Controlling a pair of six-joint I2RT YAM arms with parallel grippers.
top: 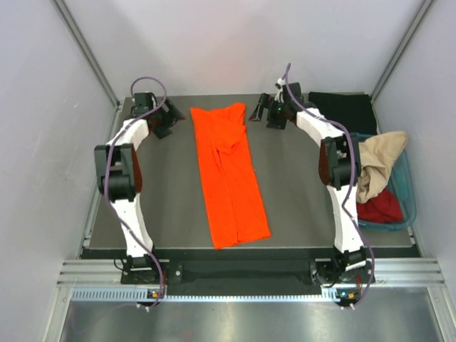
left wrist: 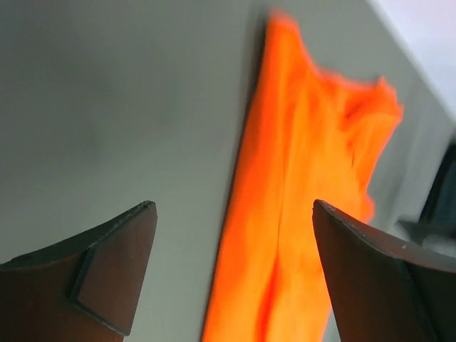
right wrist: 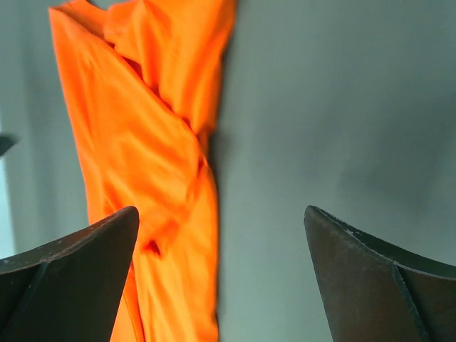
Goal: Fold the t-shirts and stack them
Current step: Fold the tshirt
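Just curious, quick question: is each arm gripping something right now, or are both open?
Left end effector: open, holding nothing, beside the orange t-shirt.
Right end effector: open, holding nothing, on the shirt's other side.

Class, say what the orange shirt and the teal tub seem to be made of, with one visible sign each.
Orange shirt: soft matte cloth; it lies limp with creases and rumpled folds. Teal tub: probably plastic, smooth; its thin rim holds a straight shape around the heaped clothes.
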